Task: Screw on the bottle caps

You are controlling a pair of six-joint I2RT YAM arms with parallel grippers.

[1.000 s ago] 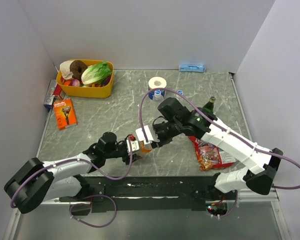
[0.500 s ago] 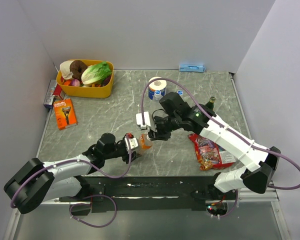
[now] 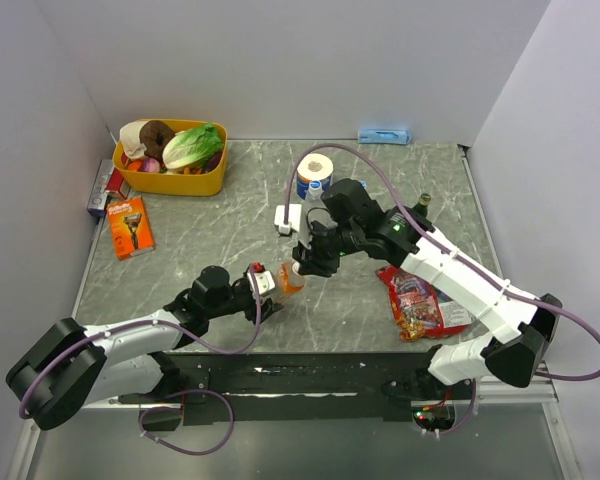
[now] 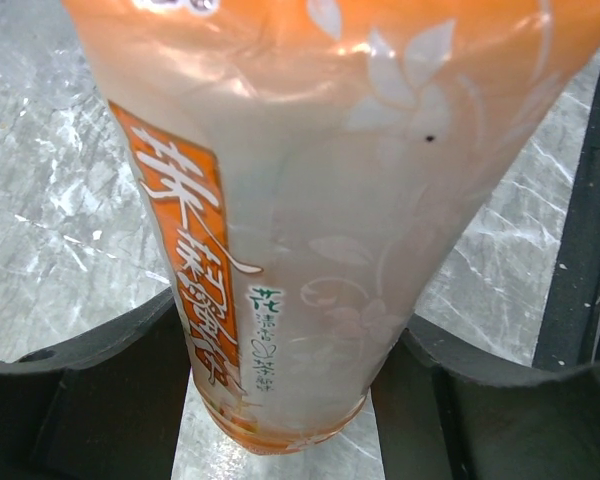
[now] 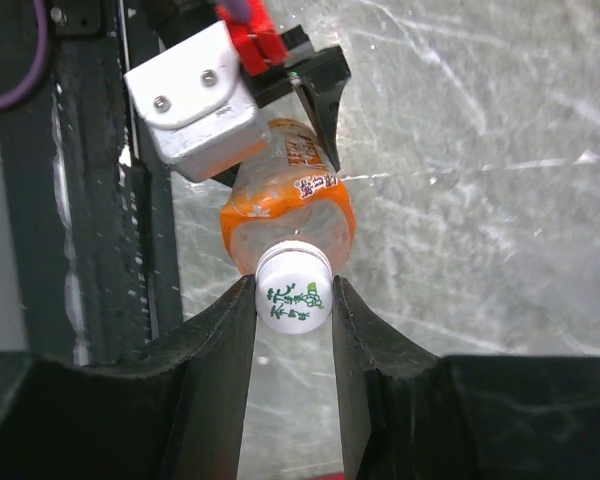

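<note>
The bottle of orange drink [image 3: 288, 281] lies tilted low over the table near the middle front. My left gripper [image 3: 267, 287] is shut on its lower body, and the orange label [image 4: 180, 230] fills the left wrist view between the two dark fingers [image 4: 90, 400]. My right gripper [image 5: 292, 303] is shut on the bottle's white cap with green print [image 5: 292, 292], one finger on each side of it. The cap sits on the neck of the bottle [image 5: 285, 215]. A small blue cap [image 3: 307, 189] shows beside the toilet roll [image 3: 315, 168]. One small see-through bottle shows there; the other is hidden.
A yellow basket [image 3: 217, 181] of food stands at the back left, with an orange razor pack [image 3: 130, 228] in front of it. A red snack packet [image 3: 416, 305] and a dark green bottle [image 3: 421, 207] are at the right, by the right arm. A blue item [image 3: 383, 135] lies at the back wall.
My right wrist has turned about the bottle's top, its white camera block swinging toward the far side. The bottle and the left gripper have shifted only slightly.
</note>
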